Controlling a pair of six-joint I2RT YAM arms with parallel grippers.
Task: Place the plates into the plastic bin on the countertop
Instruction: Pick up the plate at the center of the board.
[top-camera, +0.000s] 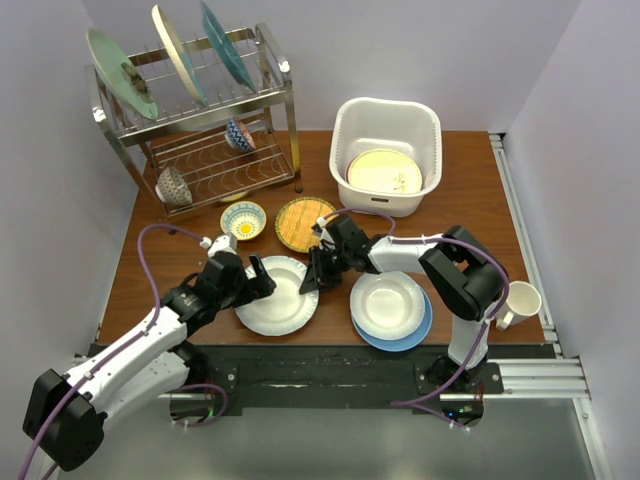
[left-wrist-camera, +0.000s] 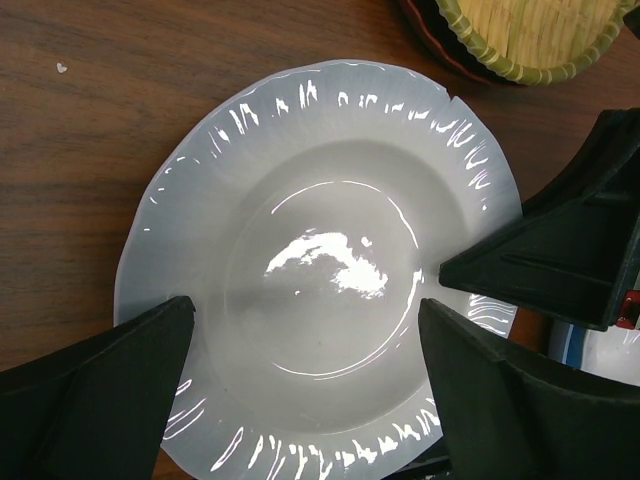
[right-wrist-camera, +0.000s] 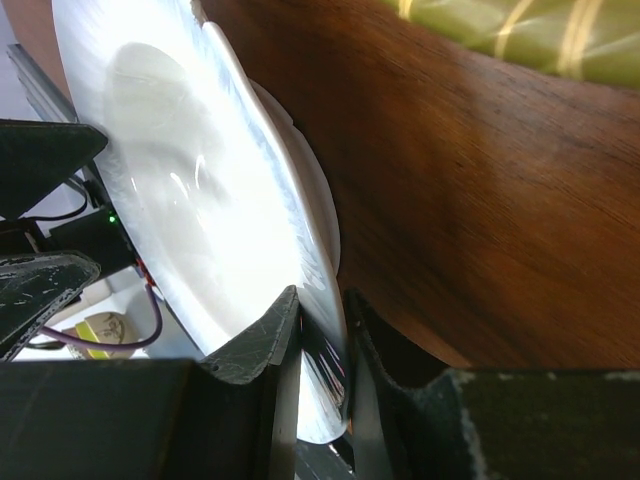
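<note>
A white scalloped plate (top-camera: 275, 300) lies on the wooden countertop, and it fills the left wrist view (left-wrist-camera: 320, 250). My left gripper (top-camera: 257, 277) hovers open over it, one finger (left-wrist-camera: 90, 400) on each side, holding nothing. My right gripper (top-camera: 308, 277) is shut on the plate's right rim (right-wrist-camera: 315, 270), one finger above it and one below. The white plastic bin (top-camera: 432, 150) stands at the back right with a cream plate (top-camera: 385, 172) inside. A yellow woven-look plate (top-camera: 303, 222) lies behind my grippers. A white plate (top-camera: 388, 303) sits on a blue plate (top-camera: 412, 338) at the front right.
A two-tier steel wire rack (top-camera: 280, 110) at the back left holds three upright plates (top-camera: 178, 50) and two bowls (top-camera: 173, 187). A small yellow-and-blue bowl (top-camera: 243, 220) sits in front of it. A cream cup (top-camera: 520, 300) stands at the right edge.
</note>
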